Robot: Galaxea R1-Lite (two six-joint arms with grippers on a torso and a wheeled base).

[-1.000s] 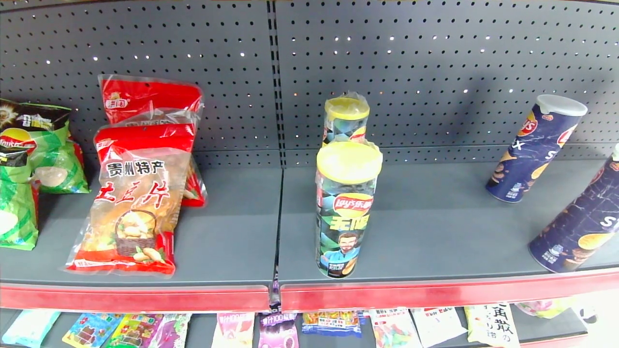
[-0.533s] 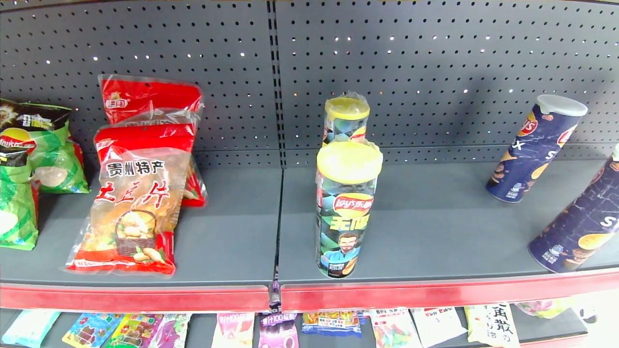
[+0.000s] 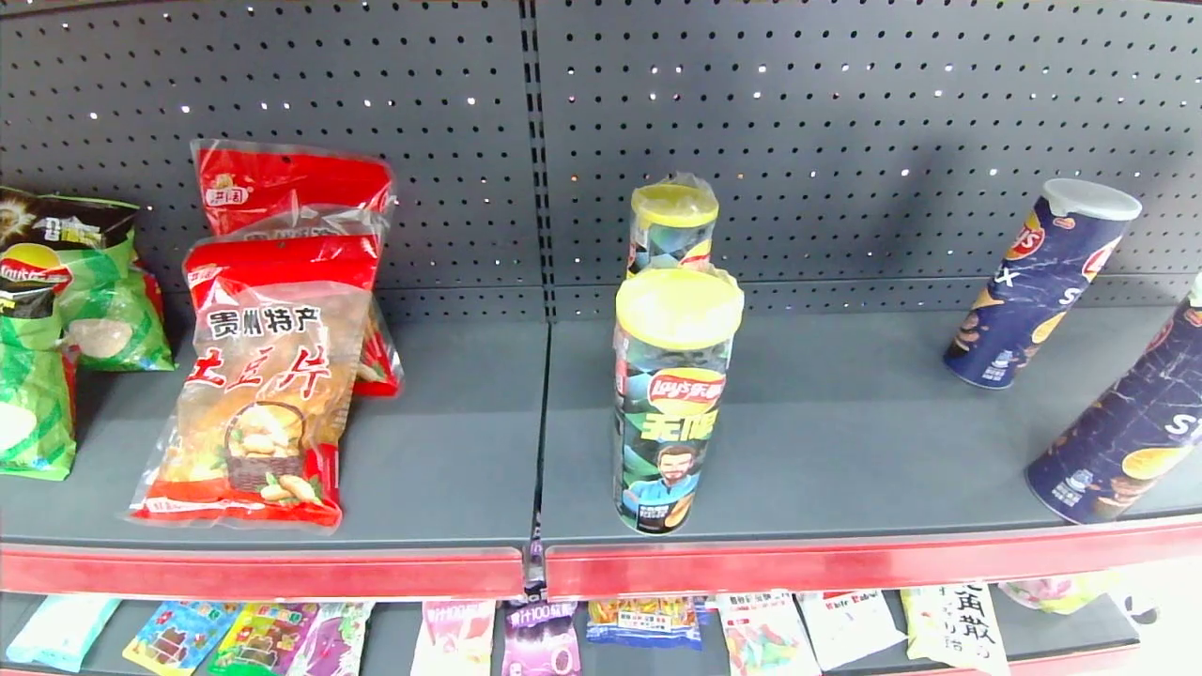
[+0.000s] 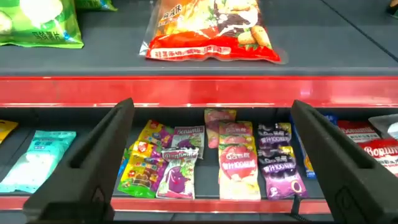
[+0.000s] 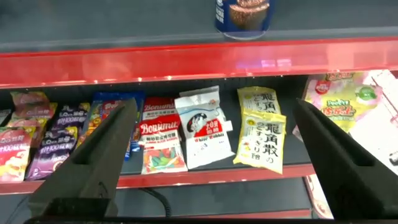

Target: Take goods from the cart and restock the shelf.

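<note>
The grey shelf (image 3: 845, 422) with a red front lip carries two red potato-slice bags (image 3: 263, 376), two yellow-lidded chip cans (image 3: 671, 404) one behind the other, and two dark blue chip cans (image 3: 1042, 282) on the right. My left gripper (image 4: 212, 104) is open with nothing in it, in front of the red lip below a red bag (image 4: 211, 28). My right gripper (image 5: 214, 102) is also open with nothing held, facing the lip under a blue can (image 5: 244, 15).
Green chip bags (image 3: 56, 319) stand at the shelf's left end. The lower shelf holds several small candy packets (image 4: 239, 168) and white and yellow snack packets (image 5: 202, 127). Bare shelf floor (image 3: 451, 451) lies between the red bags and the yellow-lidded cans.
The whole head picture has shifted slightly upward, so the camera moved. The goods on the shelf keep their places.
</note>
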